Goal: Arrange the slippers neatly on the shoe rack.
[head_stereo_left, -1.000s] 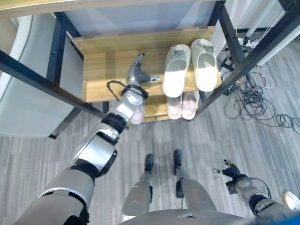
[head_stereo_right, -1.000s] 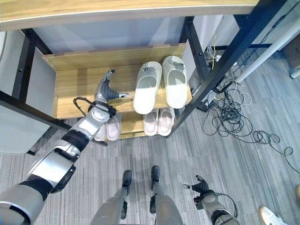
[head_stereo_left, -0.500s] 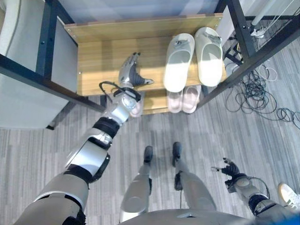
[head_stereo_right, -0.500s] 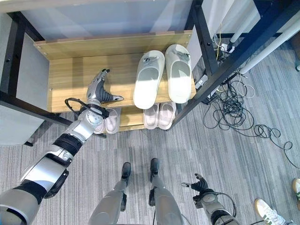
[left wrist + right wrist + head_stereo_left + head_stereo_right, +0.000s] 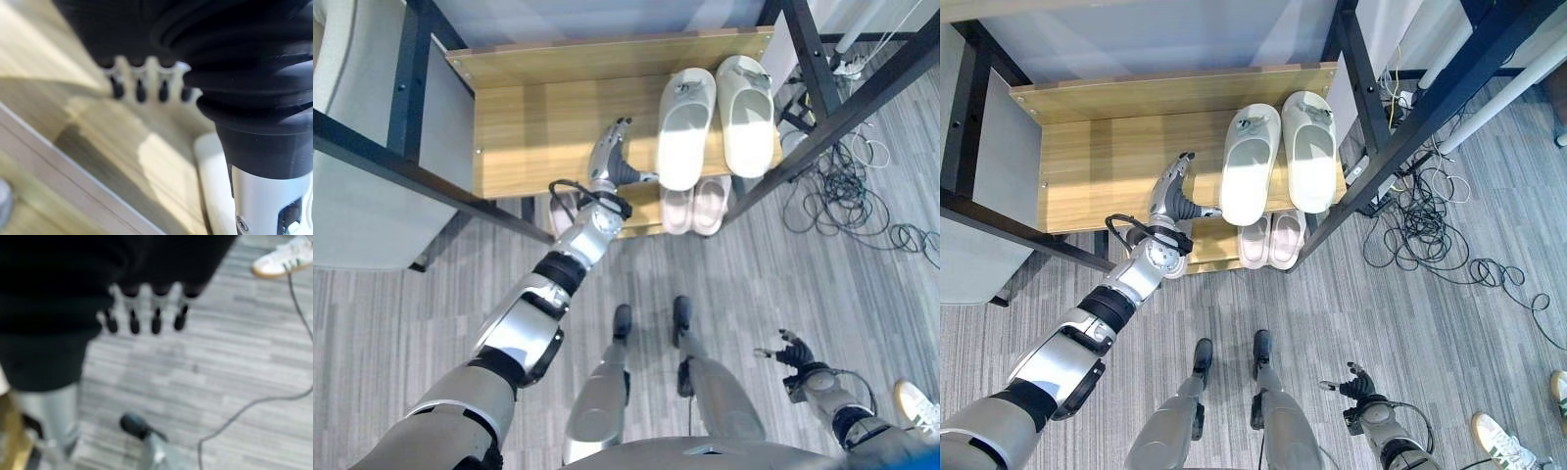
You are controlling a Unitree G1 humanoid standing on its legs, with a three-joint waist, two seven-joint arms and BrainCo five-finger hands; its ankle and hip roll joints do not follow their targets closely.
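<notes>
Two white slippers lie side by side on the right of the wooden upper shelf [image 5: 529, 127]; the left slipper [image 5: 685, 127] slants a little, the right slipper [image 5: 744, 113] lies straighter. My left hand [image 5: 610, 162] rests open on the shelf just left of the left slipper's heel, fingers straight, thumb stretched out to that heel. The left wrist view shows its fingertips [image 5: 139, 89] over the wood and the slipper's white edge [image 5: 212, 171]. A pink pair [image 5: 1271, 238] sits on the lower shelf. My right hand [image 5: 1356, 384] hangs low over the floor, fingers relaxed.
Black metal posts [image 5: 822, 93] frame the rack on both sides. Another pink slipper [image 5: 564, 211] peeks out behind my left forearm. Loose cables [image 5: 847, 206] sprawl on the floor to the right. A person's white shoe [image 5: 915, 406] stands at the lower right.
My left hand has slid right along the upper shelf until its thumb reaches the left white slipper's heel. The right hand has stayed put. The camera shifted slightly at first.
</notes>
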